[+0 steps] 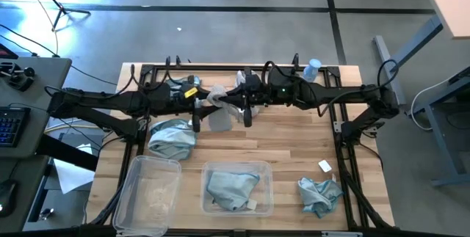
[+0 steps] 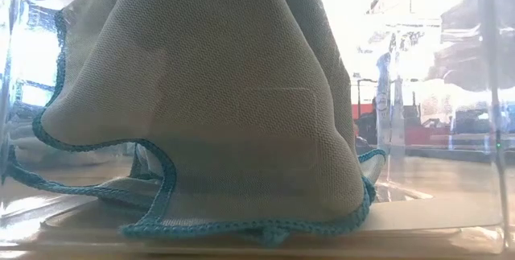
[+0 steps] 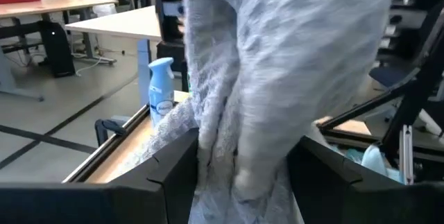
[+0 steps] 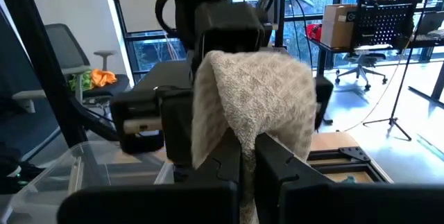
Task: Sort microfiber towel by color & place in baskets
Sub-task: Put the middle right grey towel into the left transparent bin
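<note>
high view: one teal towel (image 1: 231, 188) in wider basket (image 1: 236, 166); narrower basket (image 1: 148, 186) empty; grey towel (image 1: 218, 108) pinched mid-air by right gripper (image 1: 242, 102); three teal cloths (image 1: 171, 137) (image 1: 319, 194) unsorted on table (image 1: 294, 149).

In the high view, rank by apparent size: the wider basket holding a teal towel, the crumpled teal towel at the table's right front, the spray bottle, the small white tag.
1. Wider basket
2. Crumpled teal towel
3. Spray bottle
4. Small white tag

The bottle stands upright, seen from above, so its length is foreshortened; still, it looks larger than the tag.
</note>
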Controlling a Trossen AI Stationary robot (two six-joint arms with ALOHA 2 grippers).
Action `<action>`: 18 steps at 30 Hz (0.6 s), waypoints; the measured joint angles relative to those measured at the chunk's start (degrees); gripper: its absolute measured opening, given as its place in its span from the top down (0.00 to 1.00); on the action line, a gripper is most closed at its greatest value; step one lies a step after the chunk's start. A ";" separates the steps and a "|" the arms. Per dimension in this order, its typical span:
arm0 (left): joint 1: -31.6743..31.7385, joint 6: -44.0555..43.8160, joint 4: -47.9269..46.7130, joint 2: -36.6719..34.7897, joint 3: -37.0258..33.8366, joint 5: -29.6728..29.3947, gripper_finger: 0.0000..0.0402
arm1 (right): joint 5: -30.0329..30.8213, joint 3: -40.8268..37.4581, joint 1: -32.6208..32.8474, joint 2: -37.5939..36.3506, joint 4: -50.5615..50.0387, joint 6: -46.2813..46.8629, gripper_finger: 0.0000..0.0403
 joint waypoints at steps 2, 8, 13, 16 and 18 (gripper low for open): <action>0.00 0.05 0.44 1.32 0.00 1.12 0.53 | -0.01 0.00 0.00 0.00 0.02 0.02 0.99; -0.07 0.06 3.37 3.65 0.00 2.31 0.70 | -0.11 0.00 0.02 0.02 -0.98 1.24 0.99; 0.00 0.04 2.36 3.13 -0.02 1.88 0.96 | -0.02 0.00 0.02 -0.30 -5.22 2.00 0.92; -0.35 -1.15 -0.19 2.36 0.34 -1.52 0.95 | 0.12 0.00 -0.27 -1.57 -10.27 3.19 0.84; -1.69 -4.59 -6.52 2.23 2.30 -7.00 0.97 | 0.96 0.00 -0.59 -3.00 -14.23 3.61 0.79</action>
